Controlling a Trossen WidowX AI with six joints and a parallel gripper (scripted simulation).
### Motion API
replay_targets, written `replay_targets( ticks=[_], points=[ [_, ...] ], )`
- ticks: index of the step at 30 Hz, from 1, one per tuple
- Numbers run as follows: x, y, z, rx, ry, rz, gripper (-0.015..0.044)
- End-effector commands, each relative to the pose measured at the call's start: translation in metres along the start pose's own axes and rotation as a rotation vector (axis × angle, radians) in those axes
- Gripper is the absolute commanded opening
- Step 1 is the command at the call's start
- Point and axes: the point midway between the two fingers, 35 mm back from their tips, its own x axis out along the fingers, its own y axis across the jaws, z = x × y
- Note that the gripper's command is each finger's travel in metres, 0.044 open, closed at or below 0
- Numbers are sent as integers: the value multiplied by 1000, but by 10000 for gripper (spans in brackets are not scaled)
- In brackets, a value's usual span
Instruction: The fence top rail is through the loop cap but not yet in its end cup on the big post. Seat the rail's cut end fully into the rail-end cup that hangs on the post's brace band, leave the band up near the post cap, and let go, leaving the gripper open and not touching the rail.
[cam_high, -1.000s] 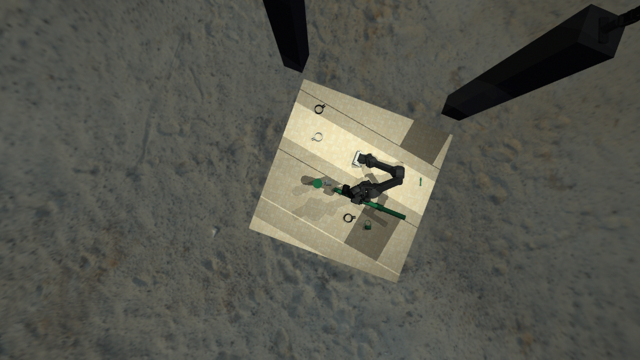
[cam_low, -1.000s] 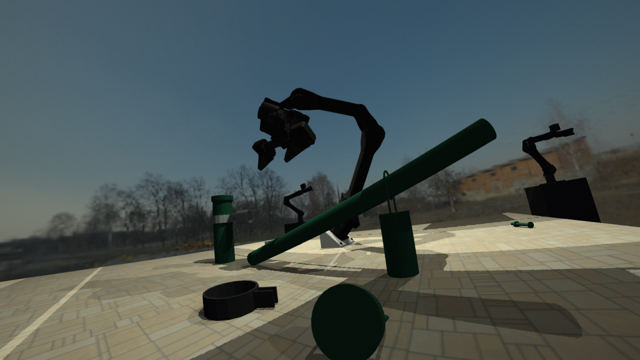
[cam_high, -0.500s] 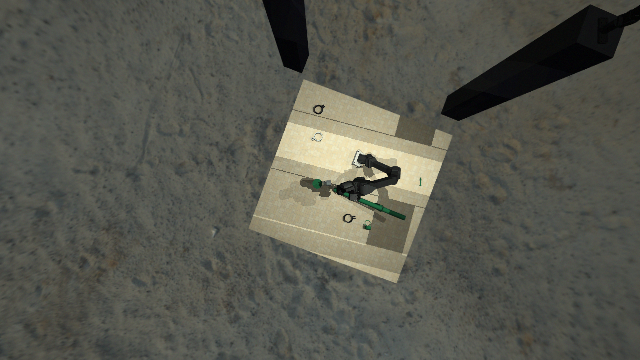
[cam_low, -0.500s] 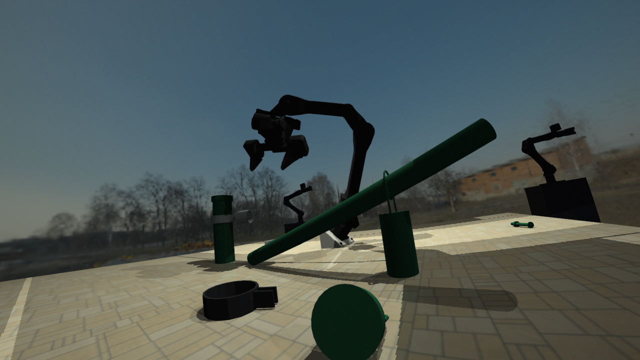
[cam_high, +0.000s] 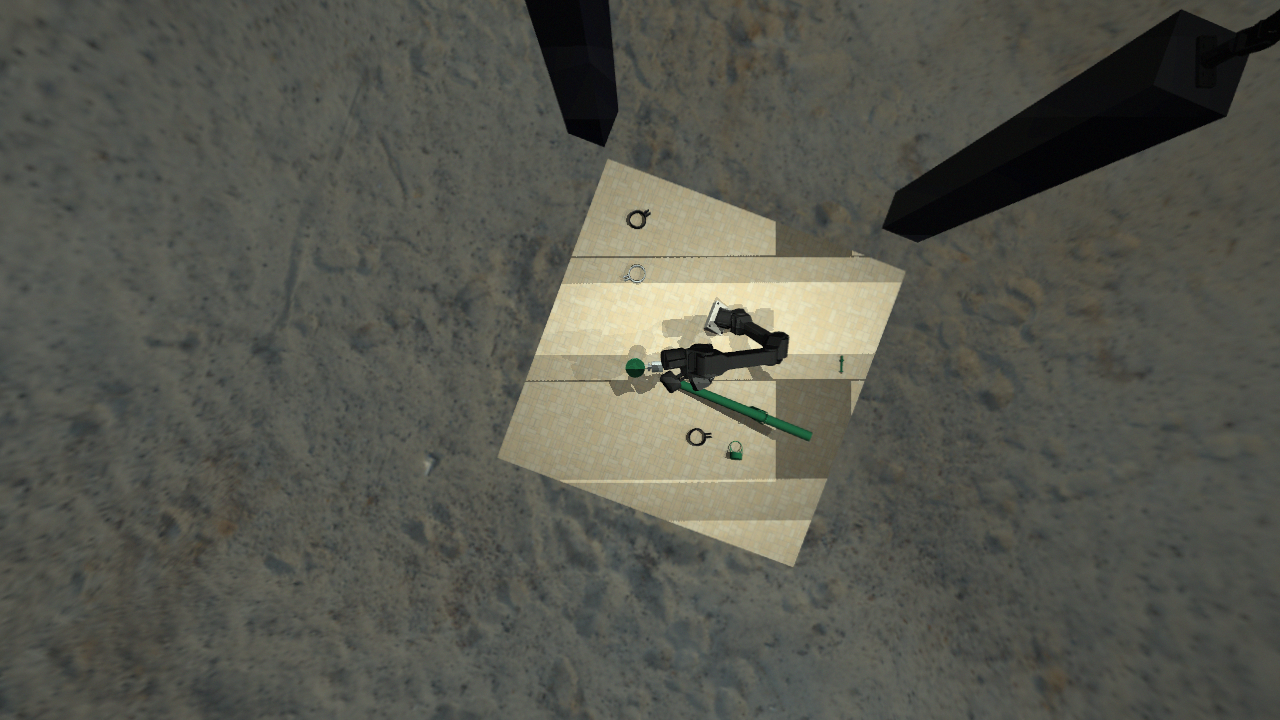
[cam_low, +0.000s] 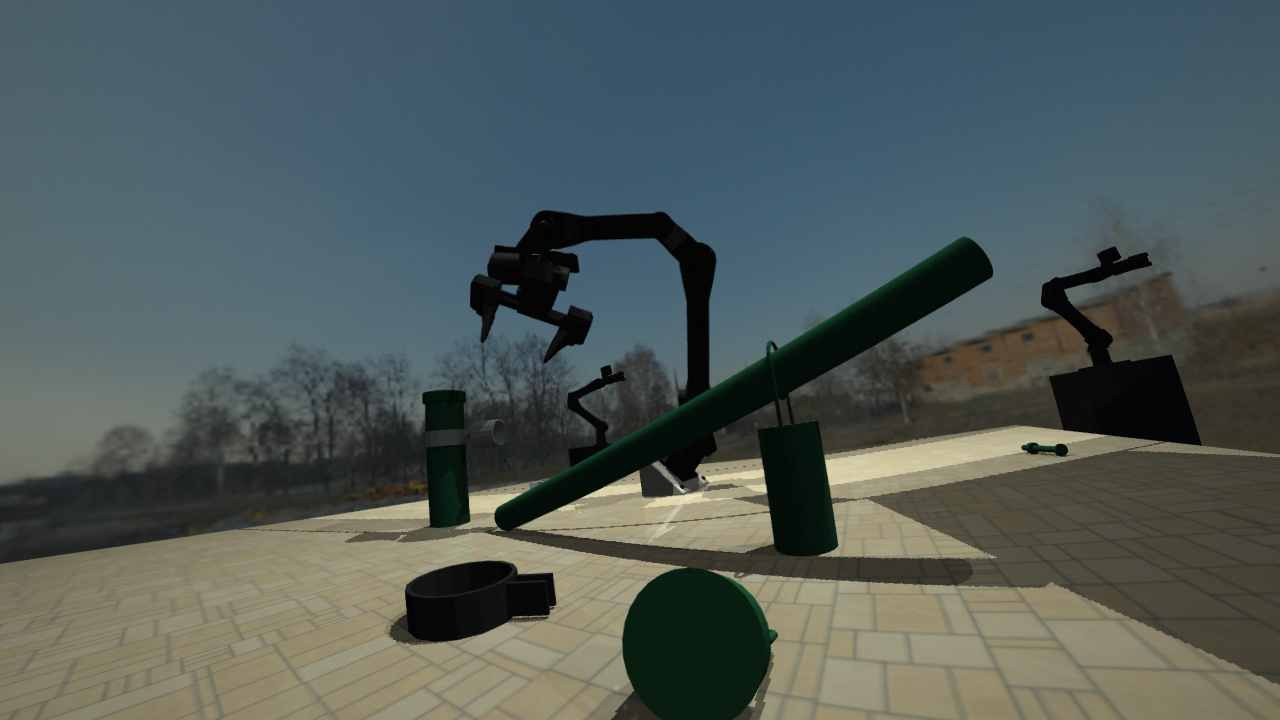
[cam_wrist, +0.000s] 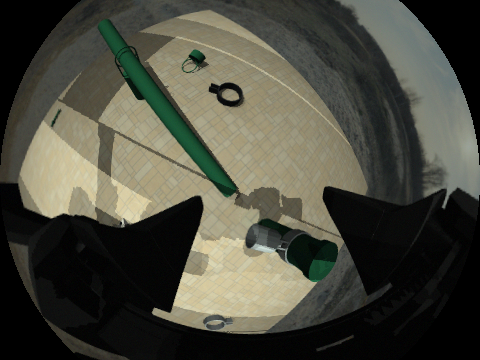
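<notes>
The green top rail (cam_high: 733, 406) (cam_low: 644, 437) (cam_wrist: 170, 115) slopes through the wire loop above the small green post (cam_low: 798, 492). Its lower end is down at the paving near the big post (cam_low: 445, 488), apart from the cup. The silver rail-end cup (cam_high: 656, 367) (cam_low: 487, 433) (cam_wrist: 262, 238) sticks out sideways from the brace band (cam_low: 444, 437) high on the big post, just below its post cap (cam_high: 634, 368) (cam_wrist: 322, 261). My gripper (cam_low: 515, 350) (cam_wrist: 264, 198) is open and empty, fingers pointing down, well above the rail's low end and the cup.
A black ring clamp (cam_low: 456, 617) and a spare green loop cap (cam_high: 734, 454) (cam_low: 696, 644) (cam_wrist: 196, 56) lie beyond the rail. A small green bolt (cam_high: 841, 364) (cam_low: 1045, 449) lies off to one side. A silver ring lies near the wrist view's bottom edge. Other arms stand on dark pedestals.
</notes>
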Motion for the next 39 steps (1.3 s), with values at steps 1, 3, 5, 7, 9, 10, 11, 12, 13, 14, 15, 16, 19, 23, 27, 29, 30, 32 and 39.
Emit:
replay_targets(
  ticks=[1, 3, 5, 7, 9, 10, 11, 12, 13, 14, 15, 16, 19, 23, 27, 29, 30, 32, 39],
  points=[
    [-4, -16, -66, -613, -46, 25, 440],
    [-4, -17, -74, -687, -55, 24, 440],
    [-4, -18, -81, -762, -64, 21, 440],
    [-4, -18, -89, -837, -73, 18, 440],
    [-5, -18, -96, -906, -81, 14, 440],
    [-5, -18, -97, -917, -83, 13, 440],
    [-5, -18, -97, -917, -83, 13, 440],
    [-5, -18, -97, -917, -83, 13, 440],
    [-5, -18, -97, -917, -83, 13, 440],
    [-5, -18, -97, -917, -83, 13, 440],
    [-5, -18, -97, -917, -83, 13, 440],
    [-5, -18, -97, -917, -83, 13, 440],
    [-5, -18, -97, -917, -83, 13, 440],
    [-5, -18, -97, -917, -83, 13, 440],
    [-5, -18, -97, -917, -83, 13, 440],
    [-3, -18, -98, -918, -83, 13, 440],
    [0, -17, -99, -919, -85, 13, 440],
    [9, -14, -103, -923, -89, 13, 440],
    [40, 0, -115, -935, -105, 14, 440]
  ],
)
